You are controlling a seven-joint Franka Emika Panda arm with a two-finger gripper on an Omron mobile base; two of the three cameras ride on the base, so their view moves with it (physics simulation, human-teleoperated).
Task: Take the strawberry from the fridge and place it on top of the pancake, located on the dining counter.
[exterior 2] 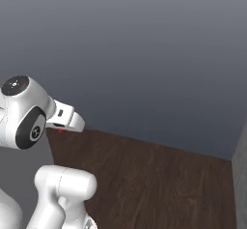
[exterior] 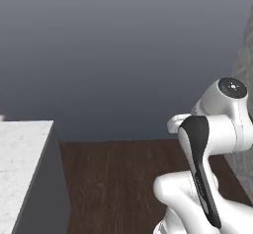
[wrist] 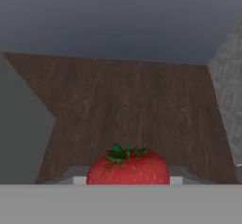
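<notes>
Inspection, L to R. Far left in the left base view: corner of the dining counter [exterior: 22,149], white marble, thick edge, well apart from my arm. Dark wood floor [exterior: 118,178] between us. No pancake visible from here, so can't confirm its spot.

Centre, hand view: strawberry [wrist: 128,168] sits low in frame, green cap up, clamped in my gripper [exterior 2: 60,129]; a red speck under the hand in the right base view agrees. Grip appears firm, fruit upright.

Right: grey speckled wall [wrist: 229,100].

Judgement: carry step, approx mid-task. Recommend I keep squeeze steady, hand level, no fast swings while the base approaches the counter; fruit is small and could slip.
</notes>
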